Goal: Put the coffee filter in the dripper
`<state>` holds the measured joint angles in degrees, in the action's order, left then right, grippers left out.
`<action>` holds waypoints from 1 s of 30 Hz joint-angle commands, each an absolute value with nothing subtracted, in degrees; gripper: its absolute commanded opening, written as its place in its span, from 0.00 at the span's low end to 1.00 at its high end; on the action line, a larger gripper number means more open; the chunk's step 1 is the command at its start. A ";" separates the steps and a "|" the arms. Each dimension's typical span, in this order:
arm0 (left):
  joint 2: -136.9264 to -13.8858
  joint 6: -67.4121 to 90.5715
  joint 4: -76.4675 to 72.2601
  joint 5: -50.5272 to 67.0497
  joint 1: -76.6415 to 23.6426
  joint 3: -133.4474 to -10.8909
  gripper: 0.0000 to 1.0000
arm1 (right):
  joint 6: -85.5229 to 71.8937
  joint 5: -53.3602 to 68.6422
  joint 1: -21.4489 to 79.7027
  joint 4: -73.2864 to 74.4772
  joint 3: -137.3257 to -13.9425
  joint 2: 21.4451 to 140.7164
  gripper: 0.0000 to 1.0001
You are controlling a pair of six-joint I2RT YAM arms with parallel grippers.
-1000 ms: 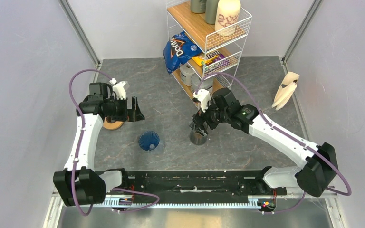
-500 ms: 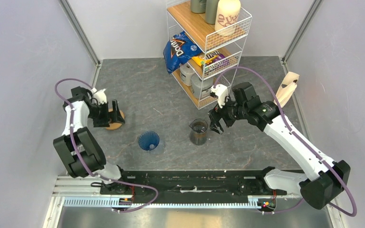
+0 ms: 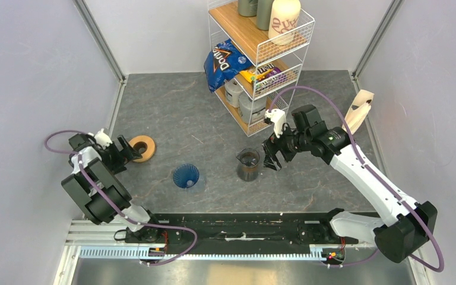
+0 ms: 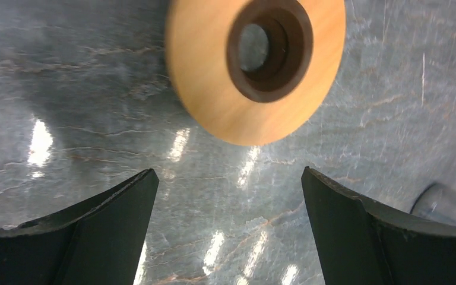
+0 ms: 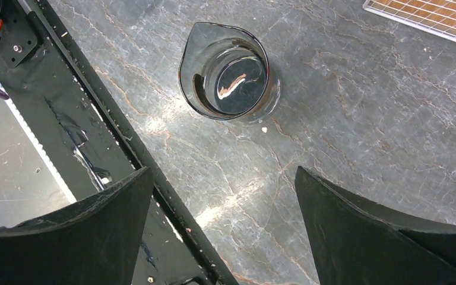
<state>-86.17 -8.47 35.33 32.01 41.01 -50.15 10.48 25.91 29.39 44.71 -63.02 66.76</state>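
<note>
The dripper (image 3: 186,176), a small dark blue ribbed cone, stands on the table near the front middle, apart from both grippers. The coffee filter (image 3: 356,113), a pale fan-shaped paper, leans against the right wall, close beside my right arm. My left gripper (image 3: 124,153) (image 4: 228,172) is open with nothing in it, just left of a tan wooden ring (image 3: 142,147) (image 4: 255,65). My right gripper (image 3: 271,155) (image 5: 224,172) is open and holds nothing, hanging just right of a glass carafe (image 3: 248,164) (image 5: 228,74).
A wire shelf rack (image 3: 261,59) (image 5: 439,18) stands at the back middle with a chip bag (image 3: 224,62), bottles and a cream canister (image 3: 284,21). The black base rail (image 3: 243,228) (image 5: 65,119) runs along the table's near edge. Walls close in left and right.
My left arm has folded back to the left, off the wooden ring. My right gripper has drawn away to the right of the carafe and then hardly moved. Both stay open.
</note>
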 commanded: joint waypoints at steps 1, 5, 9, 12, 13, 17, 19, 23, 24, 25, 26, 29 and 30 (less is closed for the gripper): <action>-85.72 -0.52 25.23 35.82 43.81 -48.25 0.98 | 10.28 27.58 29.25 44.19 -64.33 67.51 0.97; -87.51 5.19 19.30 38.25 44.47 -45.77 0.96 | 10.52 27.86 29.24 44.23 -64.60 68.14 0.97; -91.08 11.26 13.45 40.38 44.56 -44.55 0.92 | 10.76 28.08 29.27 44.60 -64.68 68.38 0.97; -92.50 15.62 7.40 42.07 44.49 -42.82 0.90 | 11.27 28.03 29.24 45.13 -64.86 68.50 0.97; -92.98 17.37 5.38 42.82 44.53 -41.99 0.89 | 11.33 28.04 29.19 45.25 -64.78 68.53 0.97; -94.80 23.84 -4.18 45.46 44.50 -39.22 0.82 | 11.60 28.08 29.13 45.35 -64.71 68.87 0.97; -96.01 25.62 -7.14 45.68 44.55 -38.78 0.74 | 11.74 28.04 29.18 45.35 -64.77 69.17 0.97; -96.31 27.83 -11.21 46.29 44.49 -37.89 0.57 | 11.87 28.12 29.18 45.35 -64.96 69.75 0.97; -95.83 28.47 -12.58 46.67 44.50 -37.40 0.53 | 11.89 28.25 29.18 45.22 -64.92 69.88 0.97; -95.44 29.51 -13.83 47.08 44.54 -36.81 0.49 | 11.87 28.32 29.18 45.26 -64.87 70.03 0.97; -94.91 30.03 -14.74 47.28 44.54 -36.57 0.42 | 11.87 28.38 29.17 45.26 -64.91 70.31 0.97; -92.87 30.66 -15.84 47.49 44.57 -35.70 0.31 | 11.67 28.65 29.17 45.18 -64.89 70.74 0.97; -91.91 30.99 -16.62 47.86 44.59 -35.22 0.30 | 11.69 28.74 29.17 45.09 -64.97 70.71 0.97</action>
<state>-95.11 26.00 -11.27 46.13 44.12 -36.75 11.20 27.27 29.39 45.41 -63.02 70.43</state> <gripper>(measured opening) 0.341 0.968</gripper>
